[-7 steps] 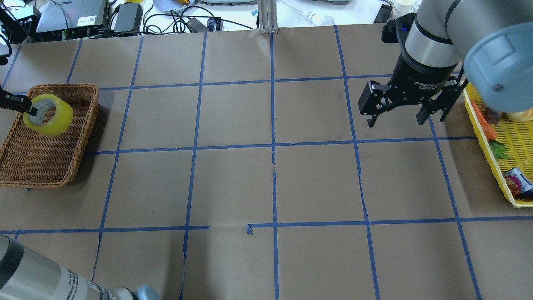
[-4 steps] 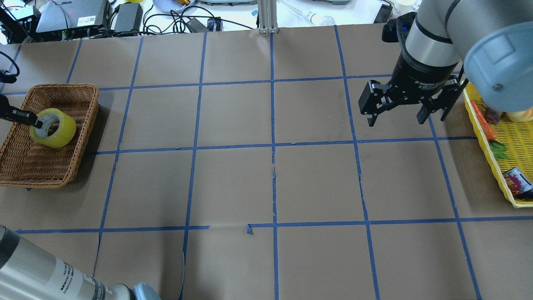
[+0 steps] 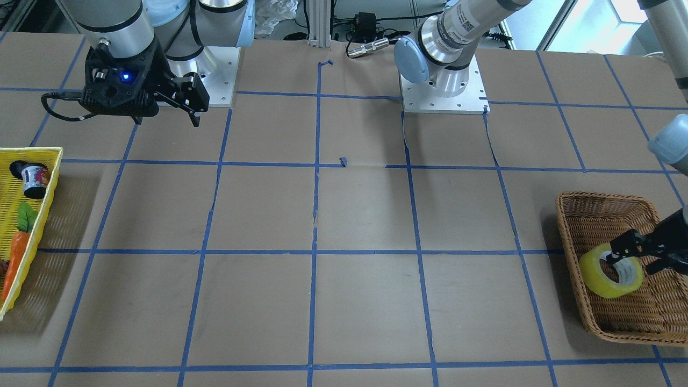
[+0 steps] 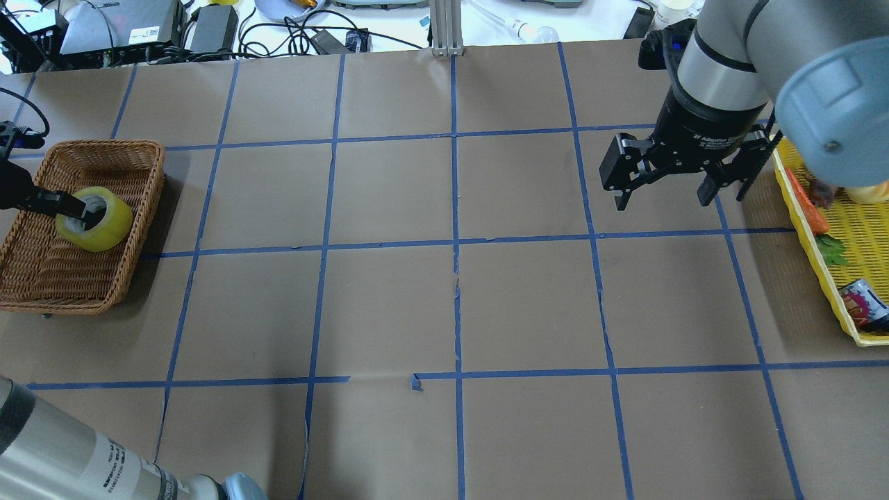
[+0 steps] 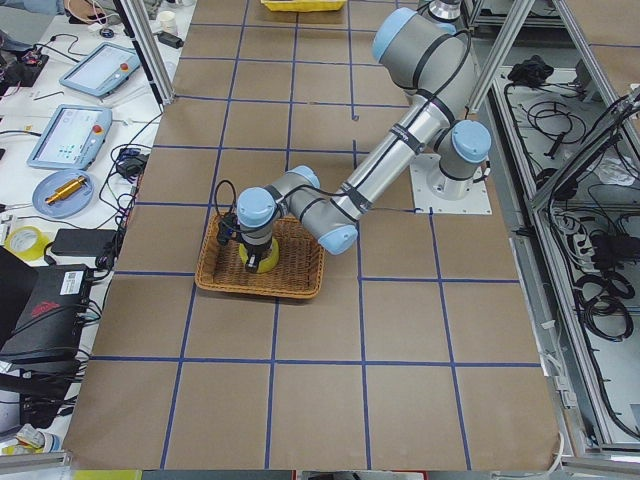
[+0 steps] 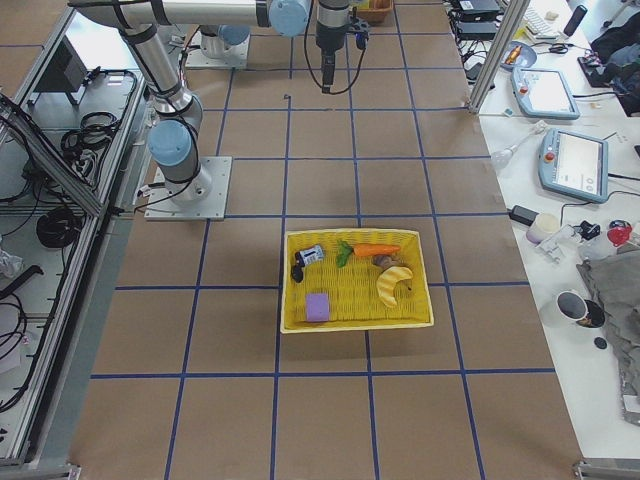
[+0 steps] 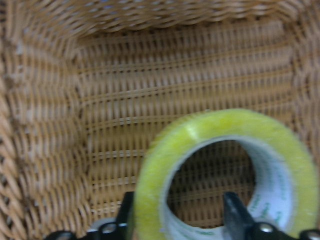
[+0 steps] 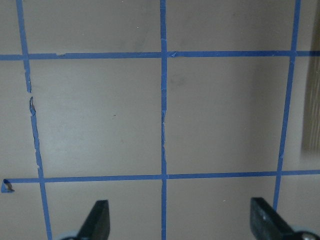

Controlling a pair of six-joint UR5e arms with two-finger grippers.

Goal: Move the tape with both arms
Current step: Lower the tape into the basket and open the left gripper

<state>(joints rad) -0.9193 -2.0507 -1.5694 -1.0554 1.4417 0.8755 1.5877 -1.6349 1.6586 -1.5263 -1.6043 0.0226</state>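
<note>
Left gripper [image 4: 82, 210] releases the tape [image 4: 105, 227] — tilted, bore angled upward.

The table [image 4: 389, 305] is covered in plain brown paper and is crossed by a grid of thin blue lines [image 4: 455, 173]. The tape [image 4: 114, 226] is seen as translucent yellow with a whitish core. The basket [image 4: 42, 278] is woven in warm brown wicker with ribbed rows. The tray [image 6: 355, 295] is coloured bright yellow and patterned with a fine mesh; an orange carrot [image 6: 375, 250] with green leaves, a yellow banana [image 6: 392, 285] and a purple block [image 6: 318, 306] are held in it. The arms [image 5: 400, 147] are finished in silver-grey with light-blue joint caps. The left gripper [image 7: 178, 205] and the right gripper [image 4: 660, 203] are coloured black, and a small blue light [image 3: 125, 77] is shown on the right wrist.
</note>
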